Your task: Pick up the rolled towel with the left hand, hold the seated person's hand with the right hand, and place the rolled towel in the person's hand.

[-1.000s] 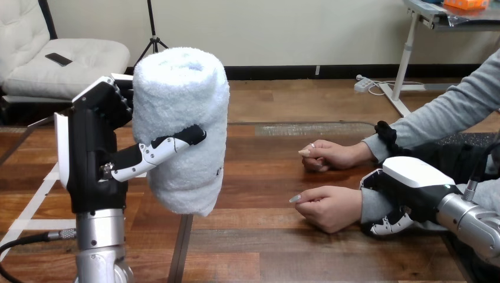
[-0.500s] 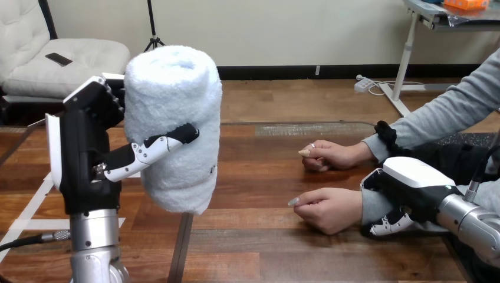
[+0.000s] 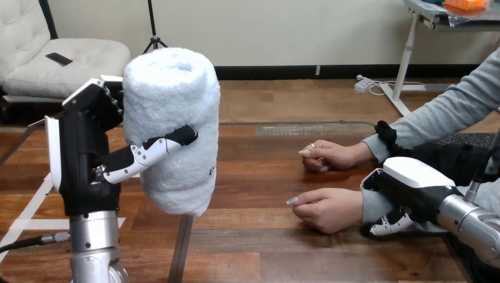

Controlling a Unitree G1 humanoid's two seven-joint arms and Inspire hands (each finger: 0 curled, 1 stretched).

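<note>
While the left hand (image 3: pixel 88 165) stands raised above the table (image 3: pixel 259 247), clamped round the upright rolled towel (image 3: pixel 171 118), the right hand (image 3: pixel 410 186) curls round the person's wrist (image 3: pixel 368 203), the person's nearer hand (image 3: pixel 327 206) resting just beyond its fingers.

Nothing legible: no text, number or sign can be read. A small dark mark (image 3: pixel 211 171) sits on the rolled towel (image 3: pixel 171 118), at about four o'clock on its side, too small to make out as print.
</note>
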